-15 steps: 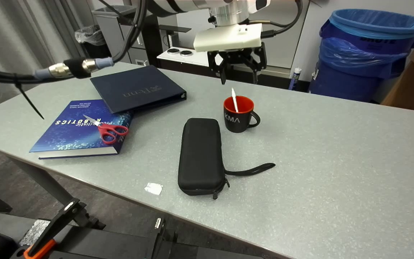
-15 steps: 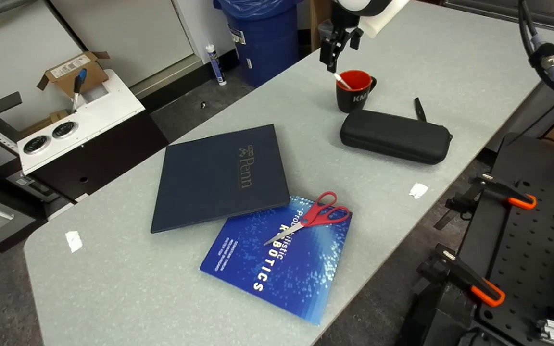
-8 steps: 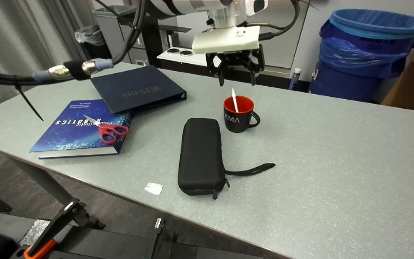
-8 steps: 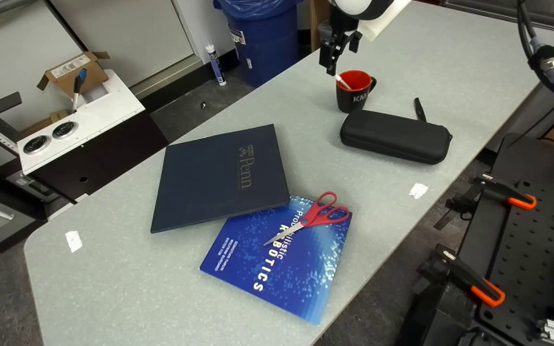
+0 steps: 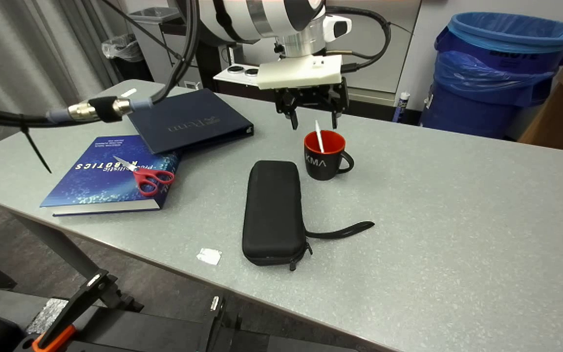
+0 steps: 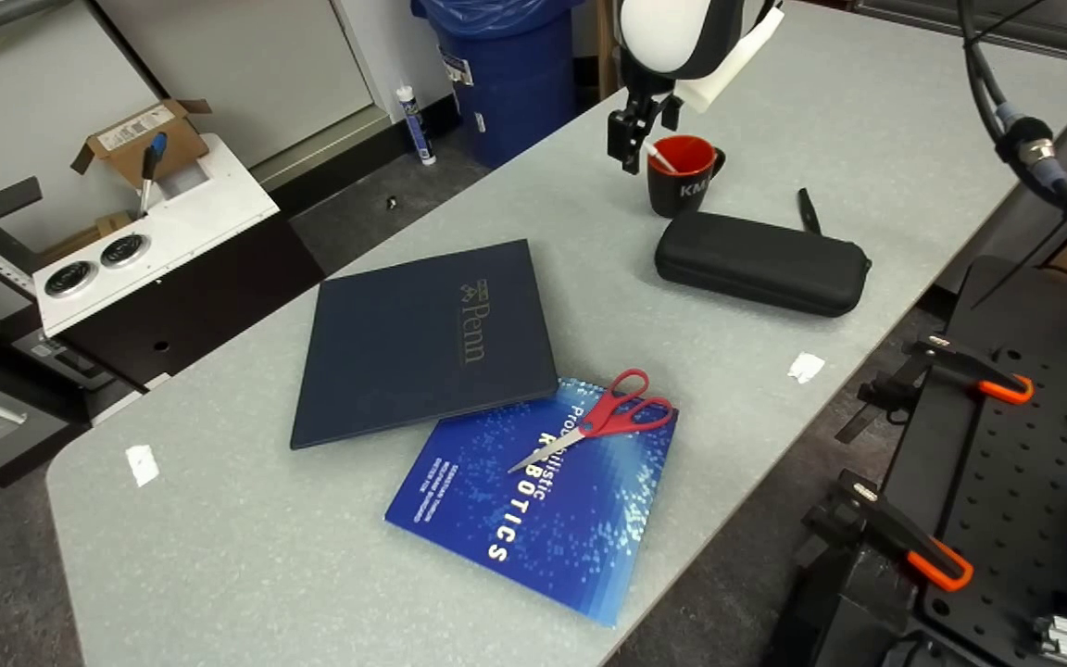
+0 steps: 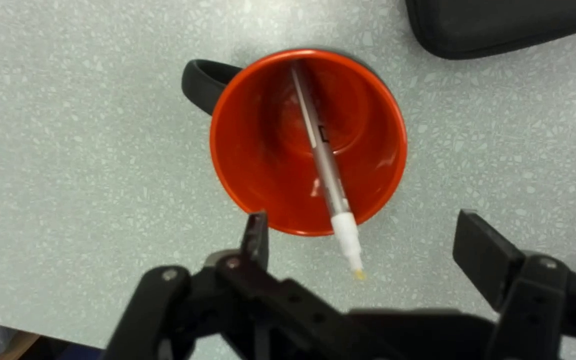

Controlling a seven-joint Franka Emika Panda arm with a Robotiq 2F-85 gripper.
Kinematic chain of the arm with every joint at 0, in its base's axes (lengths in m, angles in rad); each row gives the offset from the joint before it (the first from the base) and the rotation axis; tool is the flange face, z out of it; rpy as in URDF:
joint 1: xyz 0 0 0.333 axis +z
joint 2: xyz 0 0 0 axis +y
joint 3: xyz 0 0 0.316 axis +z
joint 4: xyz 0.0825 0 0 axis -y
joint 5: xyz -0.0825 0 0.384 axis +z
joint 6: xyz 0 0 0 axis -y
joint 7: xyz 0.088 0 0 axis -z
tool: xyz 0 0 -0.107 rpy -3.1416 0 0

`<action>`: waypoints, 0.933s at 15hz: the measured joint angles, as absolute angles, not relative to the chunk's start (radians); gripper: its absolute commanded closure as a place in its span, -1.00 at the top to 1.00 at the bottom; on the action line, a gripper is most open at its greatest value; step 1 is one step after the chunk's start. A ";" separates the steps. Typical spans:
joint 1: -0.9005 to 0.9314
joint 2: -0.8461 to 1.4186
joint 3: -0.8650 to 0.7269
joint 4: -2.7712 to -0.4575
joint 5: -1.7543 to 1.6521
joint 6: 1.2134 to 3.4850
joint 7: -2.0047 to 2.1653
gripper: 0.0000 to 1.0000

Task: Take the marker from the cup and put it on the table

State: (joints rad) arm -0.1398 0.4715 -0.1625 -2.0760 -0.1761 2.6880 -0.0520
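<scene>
One marker (image 7: 325, 167) leans in the cup (image 5: 327, 168), white end past the rim toward the claw (image 5: 314, 125), which hangs, spread wide and holding nothing, on the cup's far side in an exterior view. In the wrist view that end shows between the fingers (image 7: 484, 256), long axis roughly square to their closing line; lowering probably follows. Nearer, a black case (image 5: 272, 215) lies on the surface (image 5: 438, 234).
</scene>
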 measured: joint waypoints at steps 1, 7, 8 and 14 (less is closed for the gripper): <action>-0.140 0.478 -0.162 -2.071 -0.176 2.688 -0.052 0.21; -0.143 0.489 -0.162 -2.059 -0.176 2.689 -0.052 -0.71; -0.143 0.488 -0.163 -2.059 -0.176 2.689 -0.052 -0.88; -0.142 0.462 -0.173 -2.066 -0.177 2.704 -0.051 -0.93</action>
